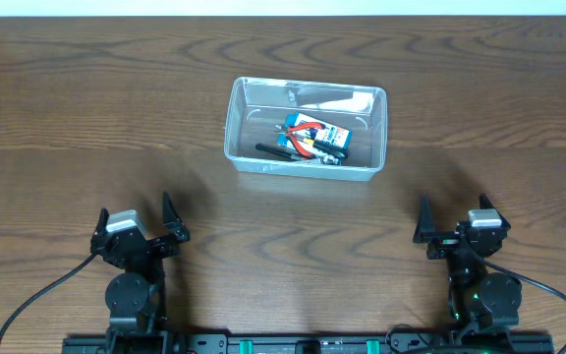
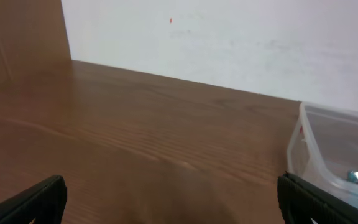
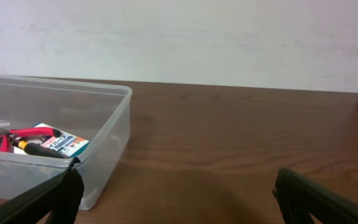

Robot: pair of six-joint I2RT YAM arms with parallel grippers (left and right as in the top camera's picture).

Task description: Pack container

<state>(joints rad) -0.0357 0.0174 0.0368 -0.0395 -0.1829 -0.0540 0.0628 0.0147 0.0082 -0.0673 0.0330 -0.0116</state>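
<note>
Left gripper wide open, holds nothing, near left. Right gripper same, near right. Clear plastic rectangular tub far middle, small tools inside.

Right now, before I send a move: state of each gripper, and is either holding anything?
left gripper: open, fingers wide apart, holding nothing.
right gripper: open, fingers wide apart, holding nothing.
</note>
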